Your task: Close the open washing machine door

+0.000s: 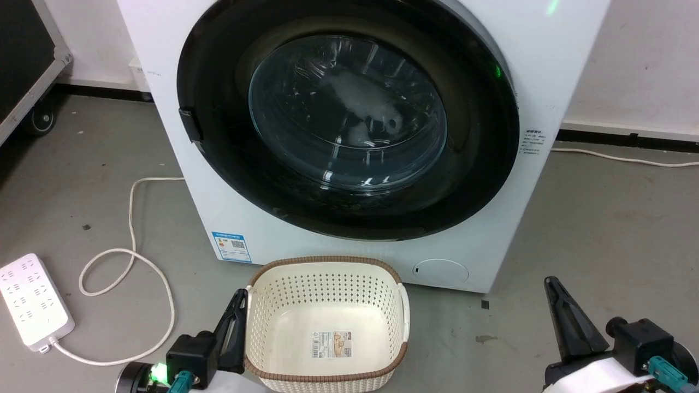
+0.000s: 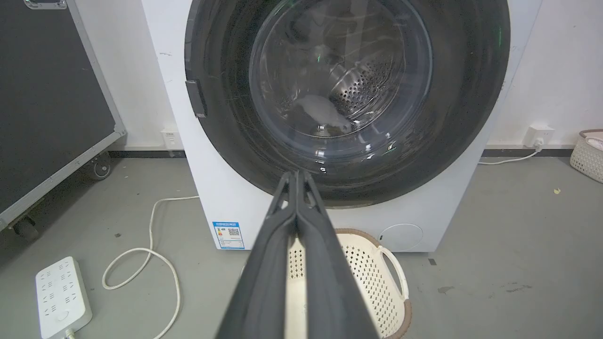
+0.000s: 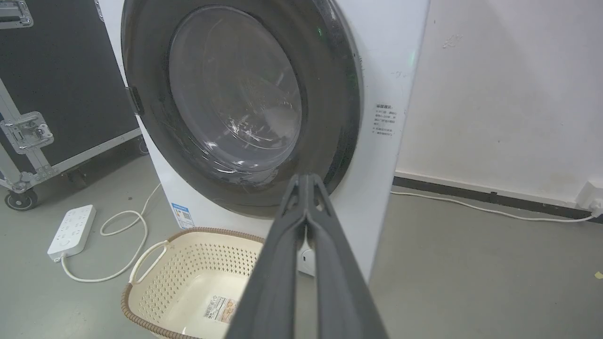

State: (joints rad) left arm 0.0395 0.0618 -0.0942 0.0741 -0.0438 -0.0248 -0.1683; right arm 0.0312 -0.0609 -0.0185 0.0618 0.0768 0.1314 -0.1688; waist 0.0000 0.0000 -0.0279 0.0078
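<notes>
The door [image 1: 218, 180] fills the top middle, flat on the washer [image 1: 273, 245], so it looks shut. The left gripper [image 1: 239, 296] and right gripper [image 1: 550, 284] sit low in the bottom corners, fingers pinched together and empty, because no push seems needed.

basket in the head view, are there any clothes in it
No, the basket holds no clothes; its pale bottom is bare apart from a label stuck to it.

obstacle: basket [image 1: 327, 289] just before washing machine [image 1: 262, 229] front | passable: floor [image 1: 590, 234] right of basket
</notes>
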